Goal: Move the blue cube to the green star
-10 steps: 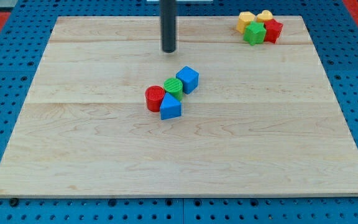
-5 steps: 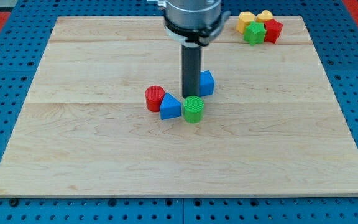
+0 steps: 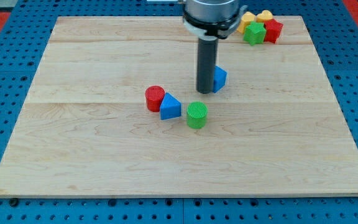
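Camera view: my tip has no fingers, only a rod end. It touches the blue cube at the cube's 9 o'clock side. The green star lies at 1 o'clock, well apart.

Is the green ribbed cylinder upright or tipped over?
Upright. The green ribbed cylinder shows its round ridged top face upward, standing on the wooden board, apart from my tip.

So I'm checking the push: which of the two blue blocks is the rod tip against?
The blue cube, right beside my tip on the view's right. The blue triangular block sits apart, lower left, touching the red cylinder.
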`<state>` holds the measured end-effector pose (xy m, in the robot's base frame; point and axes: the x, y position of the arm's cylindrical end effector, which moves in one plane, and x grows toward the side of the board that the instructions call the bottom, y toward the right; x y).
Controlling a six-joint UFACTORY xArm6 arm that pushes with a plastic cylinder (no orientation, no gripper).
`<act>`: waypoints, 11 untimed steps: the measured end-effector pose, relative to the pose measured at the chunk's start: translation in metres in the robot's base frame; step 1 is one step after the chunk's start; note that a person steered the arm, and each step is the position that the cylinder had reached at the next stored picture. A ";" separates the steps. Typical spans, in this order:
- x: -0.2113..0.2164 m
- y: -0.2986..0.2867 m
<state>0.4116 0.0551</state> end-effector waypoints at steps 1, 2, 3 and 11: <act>-0.014 0.017; -0.027 0.028; -0.046 0.025; -0.099 0.124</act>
